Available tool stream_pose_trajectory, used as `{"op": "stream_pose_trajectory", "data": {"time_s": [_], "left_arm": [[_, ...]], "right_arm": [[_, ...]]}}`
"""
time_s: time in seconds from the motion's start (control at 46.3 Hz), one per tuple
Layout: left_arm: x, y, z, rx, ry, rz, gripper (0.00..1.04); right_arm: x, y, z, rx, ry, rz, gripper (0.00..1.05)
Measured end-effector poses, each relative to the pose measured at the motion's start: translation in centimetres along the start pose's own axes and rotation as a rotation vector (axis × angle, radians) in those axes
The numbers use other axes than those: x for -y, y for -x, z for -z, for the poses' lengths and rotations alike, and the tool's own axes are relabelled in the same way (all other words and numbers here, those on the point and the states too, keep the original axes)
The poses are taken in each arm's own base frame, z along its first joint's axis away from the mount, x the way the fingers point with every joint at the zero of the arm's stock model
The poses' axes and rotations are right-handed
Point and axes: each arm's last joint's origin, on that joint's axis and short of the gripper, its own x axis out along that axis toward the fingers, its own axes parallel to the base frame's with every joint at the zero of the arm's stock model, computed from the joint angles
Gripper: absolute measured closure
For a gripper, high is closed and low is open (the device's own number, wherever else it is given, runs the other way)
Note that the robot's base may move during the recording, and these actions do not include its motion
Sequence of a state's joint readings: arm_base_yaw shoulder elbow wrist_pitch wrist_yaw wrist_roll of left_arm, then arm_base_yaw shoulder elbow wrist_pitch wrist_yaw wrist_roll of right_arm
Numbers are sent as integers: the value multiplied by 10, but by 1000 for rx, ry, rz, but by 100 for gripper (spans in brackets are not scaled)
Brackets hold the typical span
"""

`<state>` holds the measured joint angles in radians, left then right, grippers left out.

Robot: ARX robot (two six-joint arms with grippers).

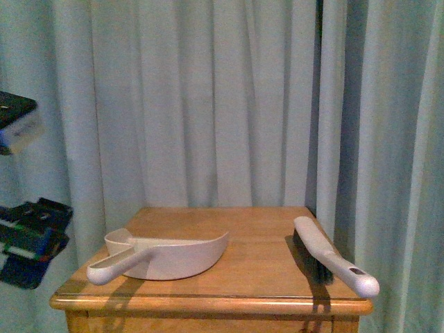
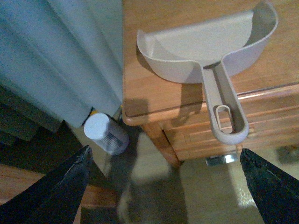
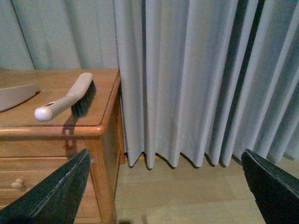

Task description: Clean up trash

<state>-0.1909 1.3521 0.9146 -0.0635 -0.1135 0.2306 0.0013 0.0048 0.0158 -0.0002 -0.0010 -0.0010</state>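
Observation:
The trash is out of view in all three views. A beige dustpan (image 1: 166, 257) lies on the left of the wooden table (image 1: 263, 232), handle toward the front edge. My left gripper (image 2: 165, 150) hangs open and empty beyond that corner, above the floor, looking down on the dustpan (image 2: 205, 51). My right gripper (image 3: 165, 152) is open and empty to the right of the table, high over the floor, facing the curtain.
A beige hand brush (image 1: 333, 260) lies on the table's right side, also the brush (image 3: 70, 98) in the right wrist view. A white bottle (image 2: 105, 133) stands on the floor by the table leg. Pale curtains (image 1: 222, 104) hang behind. Dark equipment (image 1: 28, 243) sits at the left edge.

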Motion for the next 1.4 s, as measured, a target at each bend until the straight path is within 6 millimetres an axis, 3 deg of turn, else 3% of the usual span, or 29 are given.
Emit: {"op": "stream_pose_trajectory", "data": {"time_s": [0.194, 0.453, 0.777, 1.209, 1.252, 1.404], "left_arm": [[3, -51, -31, -128, 40, -10, 8], [21, -92, -53, -211, 105, 18, 8], [36, -118, -43, -283, 118, 40, 8], [41, -146, -25, -340, 105, 37, 8], [40, -147, -24, -339, 104, 35, 13], [38, -148, -24, -324, 107, 37, 45]], "right_arm": [[0, 0, 0, 0, 0, 0, 7], [0, 0, 0, 0, 0, 0, 7], [0, 0, 0, 0, 0, 0, 7], [0, 0, 0, 0, 0, 0, 7], [0, 0, 0, 0, 0, 0, 7], [0, 0, 0, 0, 0, 0, 7]]}}
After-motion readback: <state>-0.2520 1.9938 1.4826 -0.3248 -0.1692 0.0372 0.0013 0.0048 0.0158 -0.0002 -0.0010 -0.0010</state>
